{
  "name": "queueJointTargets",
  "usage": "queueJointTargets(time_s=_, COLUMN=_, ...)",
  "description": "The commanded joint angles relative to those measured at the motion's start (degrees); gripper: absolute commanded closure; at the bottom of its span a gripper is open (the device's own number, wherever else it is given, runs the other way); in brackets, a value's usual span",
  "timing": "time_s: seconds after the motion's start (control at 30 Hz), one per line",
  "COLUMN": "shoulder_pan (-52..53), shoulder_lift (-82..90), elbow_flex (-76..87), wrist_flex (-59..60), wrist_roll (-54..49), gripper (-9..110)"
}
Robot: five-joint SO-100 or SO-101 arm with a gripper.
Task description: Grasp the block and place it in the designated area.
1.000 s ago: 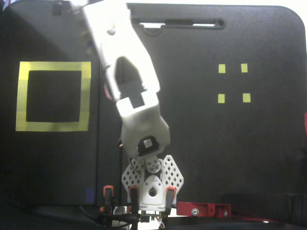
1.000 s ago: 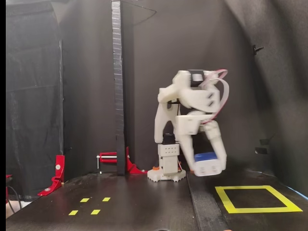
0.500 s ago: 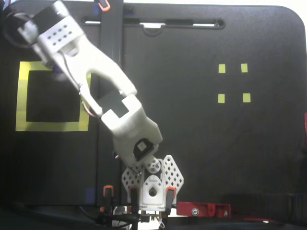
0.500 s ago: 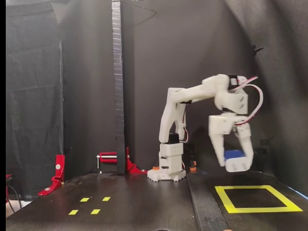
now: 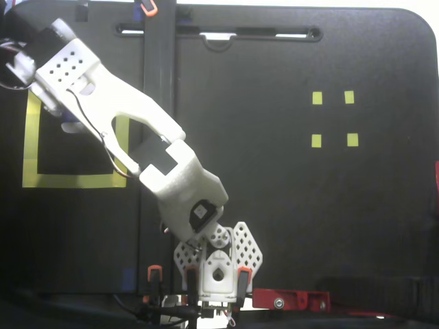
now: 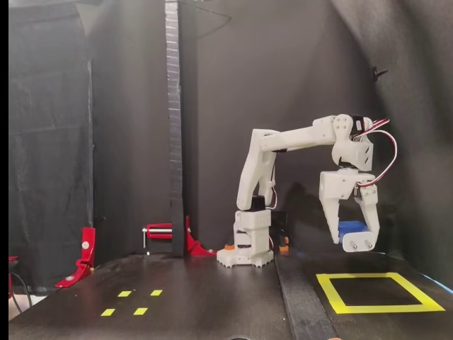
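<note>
Below the gripper (image 6: 352,242), which carries the block (image 6: 352,229), the air is clear down to the yellow-taped designated area (image 6: 333,287). Only the black post (image 6: 174,127) stands well off to its side.

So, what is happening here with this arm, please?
A white robot arm is carrying the blue block in its end effector. In the fixed view from the front, the block hangs in the air above the table, over the far side of the large yellow tape square. It is not set down yet. Four small yellow tape squares lie on the other side of the table. In the fixed view from above, the arm covers part of the large square.
</note>
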Motion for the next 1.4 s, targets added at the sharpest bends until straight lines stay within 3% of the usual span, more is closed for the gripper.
queueJointTargets(time_s=0.0, shoulder_pan=-0.9, shoulder_lift=4.0, elbow_flex=-0.2, wrist_flex=0.6, wrist_roll=0.4, gripper=83)
queueJointTargets(time_s=1.37, shoulder_pan=-3.4, shoulder_lift=-14.8, elbow_flex=7.7, wrist_flex=-15.1, wrist_roll=0.8, gripper=83)
